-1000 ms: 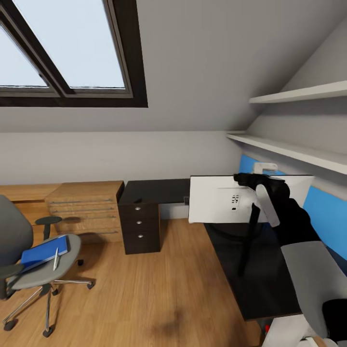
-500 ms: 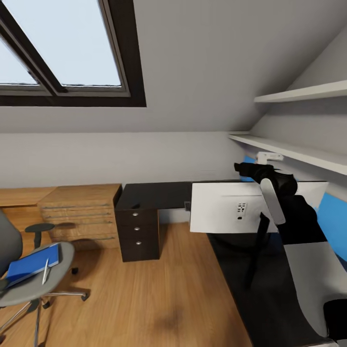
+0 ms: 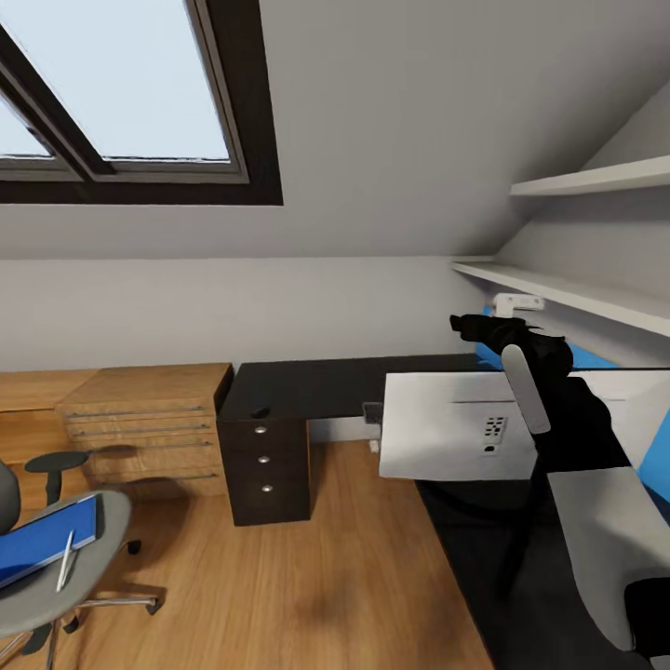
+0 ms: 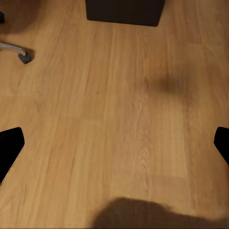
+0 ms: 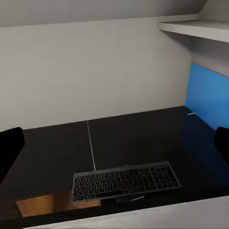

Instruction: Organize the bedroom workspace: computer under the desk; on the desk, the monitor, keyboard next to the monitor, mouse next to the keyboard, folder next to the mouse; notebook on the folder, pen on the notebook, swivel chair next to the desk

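Note:
The monitor [image 3: 447, 437] shows its white back, standing on the right wing of the black desk [image 3: 316, 386]. My right gripper [image 3: 462, 326] hovers open just above its top edge, touching nothing. In the right wrist view [image 5: 114, 143] the keyboard [image 5: 126, 181] lies on the desk [image 5: 57, 148] beyond the monitor. A small dark mouse [image 3: 261, 410] rests near the desk's left end. At the lower left, the swivel chair [image 3: 93, 577] carries the blue folder [image 3: 37, 544] with the pen [image 3: 65, 561] on it. The notebook and computer are out of view. My left gripper [image 4: 114, 148] hangs open over the floor.
A black drawer unit [image 3: 270, 456] stands under the desk's left end, with a wooden dresser [image 3: 149, 419] beside it. White shelves [image 3: 577, 288] and a blue panel [image 3: 596, 358] line the right wall. A chair castor [image 4: 24, 57] sits on the plank floor.
The whole view has swung right, so chair and dresser slid left in the picture. The monitor's top edge now sits lower beneath my right gripper than a second ago.

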### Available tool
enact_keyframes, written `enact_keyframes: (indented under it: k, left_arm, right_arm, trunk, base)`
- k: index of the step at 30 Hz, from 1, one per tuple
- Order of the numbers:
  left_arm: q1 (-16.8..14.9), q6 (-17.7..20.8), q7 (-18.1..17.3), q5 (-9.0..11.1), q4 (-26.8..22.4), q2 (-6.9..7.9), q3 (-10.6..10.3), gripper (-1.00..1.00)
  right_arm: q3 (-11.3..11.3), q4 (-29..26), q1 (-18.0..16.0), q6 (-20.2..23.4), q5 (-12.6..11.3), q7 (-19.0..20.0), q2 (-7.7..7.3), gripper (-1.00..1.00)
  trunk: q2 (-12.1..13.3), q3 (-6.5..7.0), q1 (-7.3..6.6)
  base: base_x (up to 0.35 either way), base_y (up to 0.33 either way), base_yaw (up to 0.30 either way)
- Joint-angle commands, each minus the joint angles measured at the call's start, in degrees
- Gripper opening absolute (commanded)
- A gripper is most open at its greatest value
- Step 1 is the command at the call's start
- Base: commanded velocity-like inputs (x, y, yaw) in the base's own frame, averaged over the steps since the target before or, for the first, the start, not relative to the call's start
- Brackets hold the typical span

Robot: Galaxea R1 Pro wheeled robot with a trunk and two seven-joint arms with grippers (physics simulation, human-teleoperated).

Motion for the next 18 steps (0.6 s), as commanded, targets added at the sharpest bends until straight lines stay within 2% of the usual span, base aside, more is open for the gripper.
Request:
enact_keyframes:
  k: [1, 18]
  left_arm:
    - [0.0, -0.2, -0.1, 0.2, 0.0, -0.02, 0.1, 1.0]
    - [0.0, -0.2, 0.0, 0.2, 0.0, -0.02, 0.1, 1.0]
  right_arm:
    - [0.1, 0.0, 0.0, 0.1, -0.6, -0.6, -0.06, 1.0]
    - [0.2, 0.0, 0.1, 0.0, -0.6, -0.7, 0.16, 1.0]
  trunk:
    - [0.0, -0.02, 0.05]
    - [0.0, -0.02, 0.05]
  base:
    - [0.327, 0.144, 0.0]
    - [0.263, 0.234, 0.0]
